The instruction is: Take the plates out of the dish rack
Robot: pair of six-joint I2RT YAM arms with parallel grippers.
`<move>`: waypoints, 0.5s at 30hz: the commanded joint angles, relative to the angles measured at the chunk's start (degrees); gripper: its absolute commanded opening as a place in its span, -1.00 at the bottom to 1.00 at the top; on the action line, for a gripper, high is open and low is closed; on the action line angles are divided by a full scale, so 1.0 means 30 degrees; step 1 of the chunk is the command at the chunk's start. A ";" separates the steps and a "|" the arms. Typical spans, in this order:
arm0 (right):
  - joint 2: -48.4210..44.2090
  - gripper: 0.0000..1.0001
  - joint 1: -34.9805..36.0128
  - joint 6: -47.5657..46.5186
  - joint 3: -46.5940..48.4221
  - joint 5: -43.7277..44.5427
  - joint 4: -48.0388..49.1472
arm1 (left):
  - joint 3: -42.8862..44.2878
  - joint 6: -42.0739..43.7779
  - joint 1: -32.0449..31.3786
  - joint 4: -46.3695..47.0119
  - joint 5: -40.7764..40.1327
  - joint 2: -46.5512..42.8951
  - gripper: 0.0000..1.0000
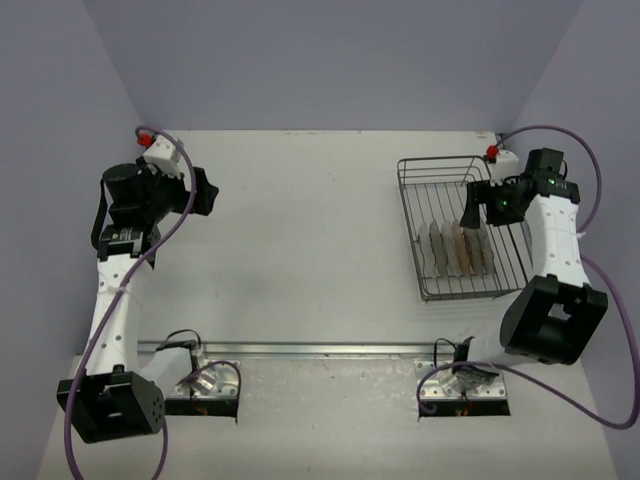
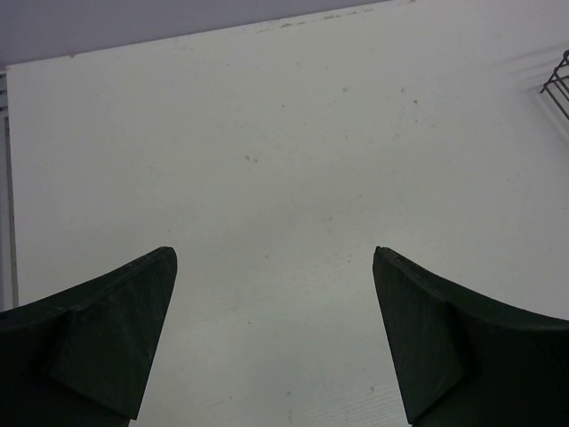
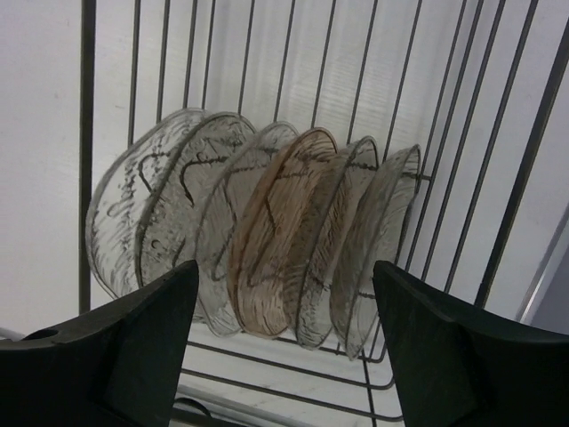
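my right gripper (image 3: 284, 285) hangs over the dish rack (image 3: 86, 89) with fingers apart, just above the plates (image 3: 267, 240), which stand on edge in one row inside it. my left gripper (image 2: 276, 267) is spread wide too, over the table (image 2: 267, 133), well apart from the rack.

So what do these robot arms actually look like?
Both the left arm and right arm have white tubes with chunky black joints. Purple cables loop off them. The right arm shows a small green light. The fingers are dark wedges.
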 commanded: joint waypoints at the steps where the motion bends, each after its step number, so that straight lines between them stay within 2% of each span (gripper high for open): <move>1: 0.0926 0.53 -0.1872 -0.2163 0.1808 -0.2110 -0.1717 | 0.1120 -0.0193 -0.0180 0.0356 0.0319 -0.0114 0.81; 15: 0.3981 0.19 -0.2885 -0.5430 0.4327 -0.3490 -0.5888 | 0.0791 -0.0056 -0.0217 0.0473 0.0268 -0.0347 0.83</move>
